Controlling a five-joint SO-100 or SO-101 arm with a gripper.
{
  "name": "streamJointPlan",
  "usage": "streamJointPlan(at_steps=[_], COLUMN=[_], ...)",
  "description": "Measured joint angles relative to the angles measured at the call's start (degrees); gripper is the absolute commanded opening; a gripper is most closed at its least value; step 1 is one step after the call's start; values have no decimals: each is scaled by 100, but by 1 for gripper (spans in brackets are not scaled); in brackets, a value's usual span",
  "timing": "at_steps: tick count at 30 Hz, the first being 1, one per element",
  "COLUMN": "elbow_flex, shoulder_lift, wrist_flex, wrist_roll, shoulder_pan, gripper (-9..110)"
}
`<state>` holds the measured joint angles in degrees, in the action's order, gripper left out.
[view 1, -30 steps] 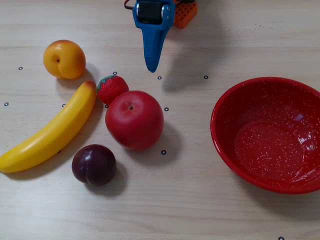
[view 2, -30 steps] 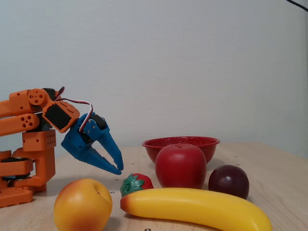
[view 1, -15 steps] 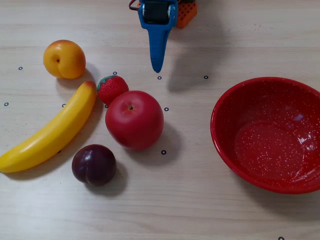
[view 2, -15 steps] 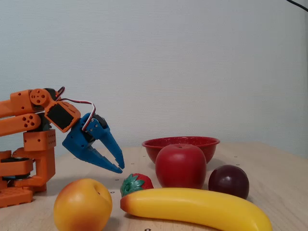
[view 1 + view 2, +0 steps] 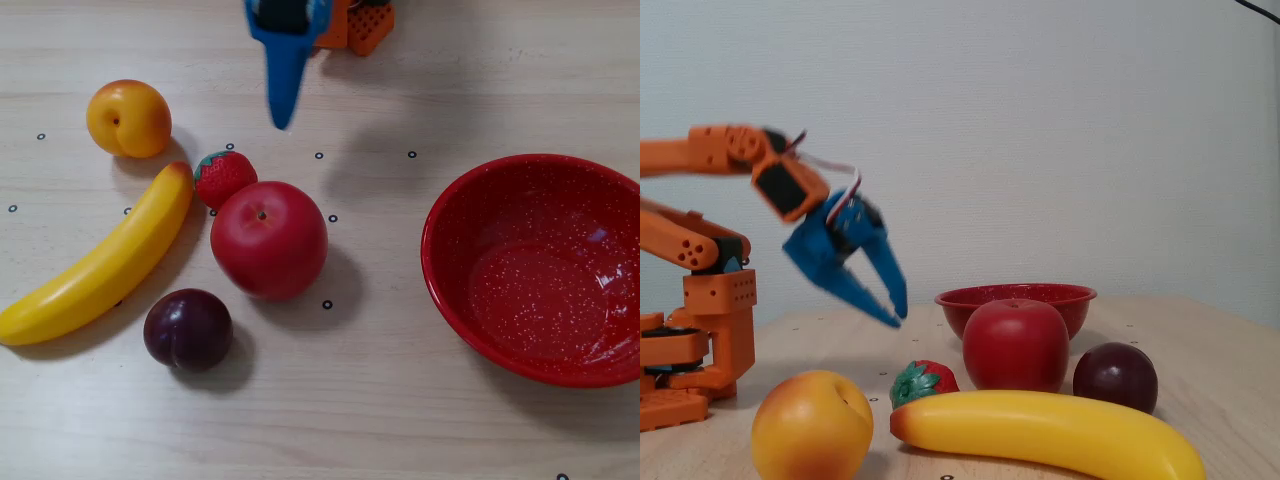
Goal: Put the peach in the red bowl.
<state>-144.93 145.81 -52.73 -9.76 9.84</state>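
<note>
The peach (image 5: pixel 128 118), yellow-orange with a reddish blush, lies on the table at the upper left of the overhead view and front left in the fixed view (image 5: pixel 812 425). The red speckled bowl (image 5: pixel 450 195) stands empty at the right; in the fixed view its rim (image 5: pixel 1015 293) shows behind the apple. My blue gripper (image 5: pixel 283 120) hangs in the air, pointing down at the table right of the peach. In the fixed view (image 5: pixel 898 315) its fingertips nearly meet and hold nothing. It is blurred there.
A large red apple (image 5: pixel 268 240), a strawberry (image 5: pixel 223 177), a banana (image 5: pixel 100 260) and a dark plum (image 5: pixel 188 328) lie between the peach and the bowl. The orange arm base (image 5: pixel 700 330) stands at the left of the fixed view.
</note>
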Motion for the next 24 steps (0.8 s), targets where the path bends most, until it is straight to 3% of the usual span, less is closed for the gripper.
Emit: streamJointPlan(at_steps=[12,20,24], elbow_flex=[4764,5590,5590], shoulder_lift=[-3252,-4228,-4588], wrist_flex=[-3015,-3357,-3683], wrist_roll=[-1046,-1573,-2540], shoulder_pan=[1099,2347,2812], gripper=[1,2,15])
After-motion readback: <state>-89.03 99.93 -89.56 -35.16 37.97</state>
